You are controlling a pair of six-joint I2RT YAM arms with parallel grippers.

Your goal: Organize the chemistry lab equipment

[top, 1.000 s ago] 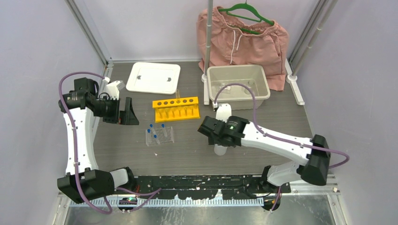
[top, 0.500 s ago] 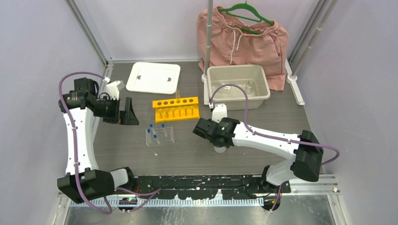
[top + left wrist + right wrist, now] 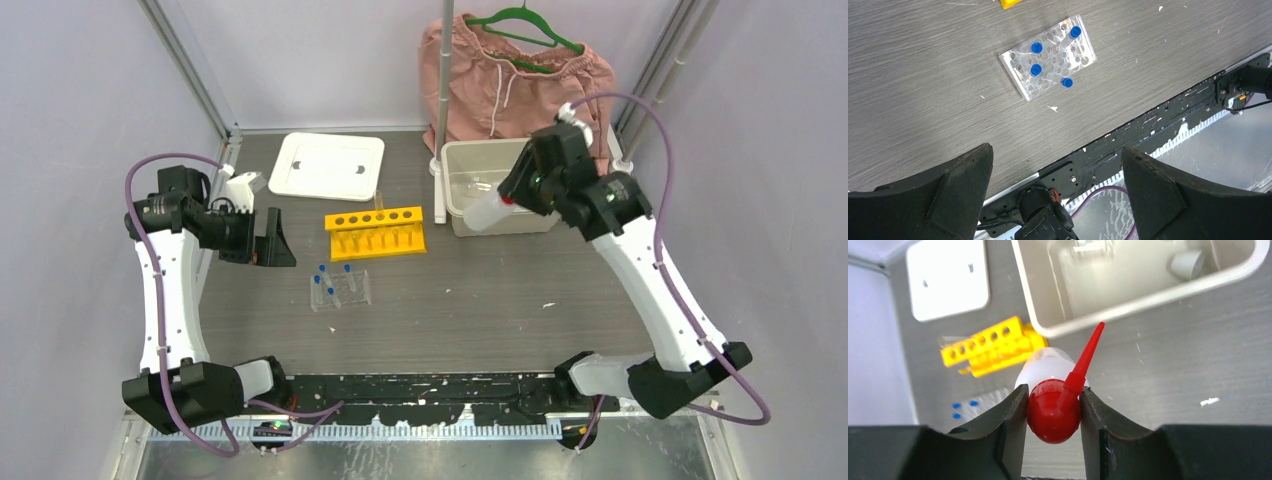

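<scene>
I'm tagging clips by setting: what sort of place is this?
Probably a robot test cell dressed as a chemistry bench: a yellow tube rack, a clear rack with blue-capped tubes, and a red-nozzled squeeze bottle.

Overhead: we look down on the whole table. Wrists: we look down from nearer; all share the clear rack.
</scene>
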